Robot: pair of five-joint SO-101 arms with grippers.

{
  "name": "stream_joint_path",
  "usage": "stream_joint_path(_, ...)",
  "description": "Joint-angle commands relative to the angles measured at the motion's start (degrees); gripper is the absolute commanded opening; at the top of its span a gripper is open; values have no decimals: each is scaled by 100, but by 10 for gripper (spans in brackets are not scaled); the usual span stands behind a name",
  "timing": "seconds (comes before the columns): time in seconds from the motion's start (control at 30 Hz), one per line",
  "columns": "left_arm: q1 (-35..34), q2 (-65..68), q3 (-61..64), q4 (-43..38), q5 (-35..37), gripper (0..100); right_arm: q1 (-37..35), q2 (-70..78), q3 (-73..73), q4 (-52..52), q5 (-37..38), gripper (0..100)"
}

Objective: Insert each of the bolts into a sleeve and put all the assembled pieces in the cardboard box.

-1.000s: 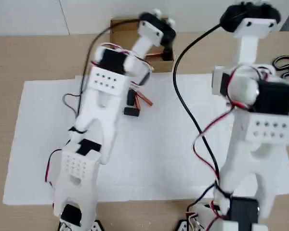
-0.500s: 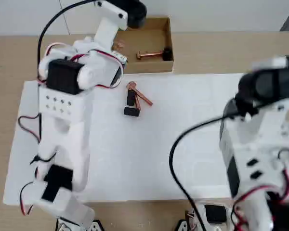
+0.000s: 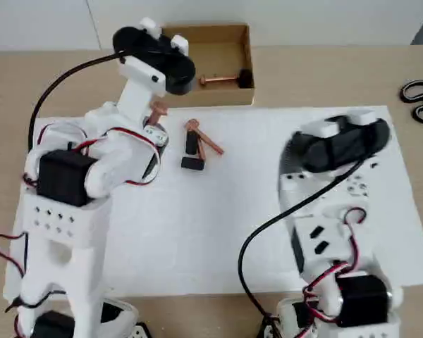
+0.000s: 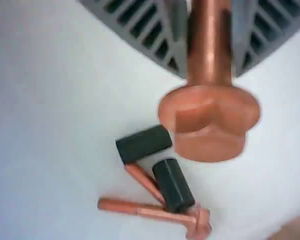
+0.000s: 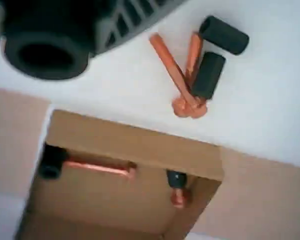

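My left gripper [image 4: 208, 47] is shut on a copper bolt [image 4: 208, 117], whose flanged head hangs over the white mat. From above, this bolt [image 3: 157, 110] sits just left of a loose pile [image 3: 197, 145] of two black sleeves [image 4: 143, 143] and two bolts [image 4: 147, 210]. My right gripper [image 5: 65, 20] is shut on a black sleeve [image 5: 45, 47], with its open bore facing the camera. The cardboard box [image 3: 247, 42] at the back holds an assembled piece [image 3: 225, 79]. Close up, the box [image 5: 135, 145] holds a second piece [image 5: 176, 189].
A white mat [image 3: 233, 232] covers the middle of the wooden table. Black scissors [image 3: 419, 98] lie at the far right edge. The right arm [image 3: 331, 190] is folded low over the mat's near right part. Cables trail from both arms.
The left arm has swung away from above the box to the left and now holds a bolt beside the pile. The right arm has folded back from the far side to the near right.
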Motion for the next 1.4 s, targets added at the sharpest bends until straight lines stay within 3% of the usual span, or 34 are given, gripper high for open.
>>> stream_joint_path(0.0, 26, -571, 462, -958, 44, 7, -198, -119, 774, -1121, 26, 3)
stream_joint_path(0.13, 26, -1037, 1007, -1873, 246, 7, -180, -92, 1503, -1824, 26, 3)
stream_joint_path(0.33, -70, -1415, 1130, -1960, 2198, 7, -198, -75, 2593, -3055, 26, 3)
stream_joint_path(0.57, -44, -1565, 1174, -1635, 2189, 7, -277, -101, 3429, -3556, 26, 3)
stream_joint_path(0.77, 431, -1714, 1174, -1310, 2224, 7, -945, -101, 3719, -3565, -18, 4)
stream_joint_path(0.83, 563, -1705, 1174, -1424, 2532, 7, -1218, -101, 3798, -3565, -273, 4)
stream_joint_path(1.07, 897, -1916, 2062, -2690, 2822, 6, -1657, -101, 3912, -3732, -756, 4)
stream_joint_path(1.37, 1530, -3402, 4945, -5134, 2312, 6, -1930, -101, 4088, -3846, -756, 4)
